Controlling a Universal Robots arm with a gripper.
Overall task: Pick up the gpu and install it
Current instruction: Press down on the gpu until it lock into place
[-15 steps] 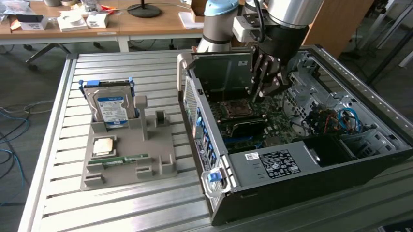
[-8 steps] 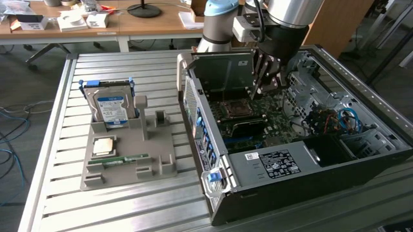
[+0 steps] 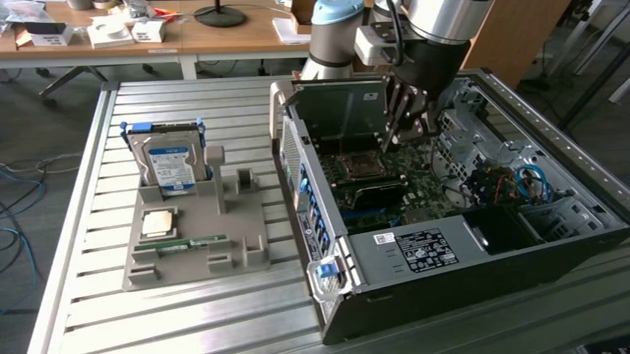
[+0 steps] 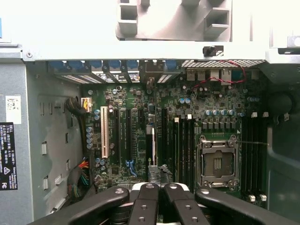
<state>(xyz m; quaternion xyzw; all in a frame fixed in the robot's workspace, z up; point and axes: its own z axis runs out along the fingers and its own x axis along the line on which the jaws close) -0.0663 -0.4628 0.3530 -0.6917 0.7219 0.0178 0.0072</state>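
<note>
The claw [image 3: 409, 127] is above the open computer case [image 3: 394, 291], fingers pinched right together. In the wrist view the gpu [image 4: 153, 161] stands edge-on among the motherboard slots, just ahead of the claw [image 4: 157, 188]. It's not nipped.

To do this well, the card wants to stay dead upright and square to its slot, with pressure straight down and no twist.

The slatted metal counter [image 3: 88, 221] carries the case. At the case's nine o'clock is a grey holder [image 3: 197, 228] with the hard drive [image 3: 170, 164] upright in it. Wooden desks [image 3: 236, 37] sit at twelve o'clock, with loose cables [image 3: 18, 193] on the floor.
</note>
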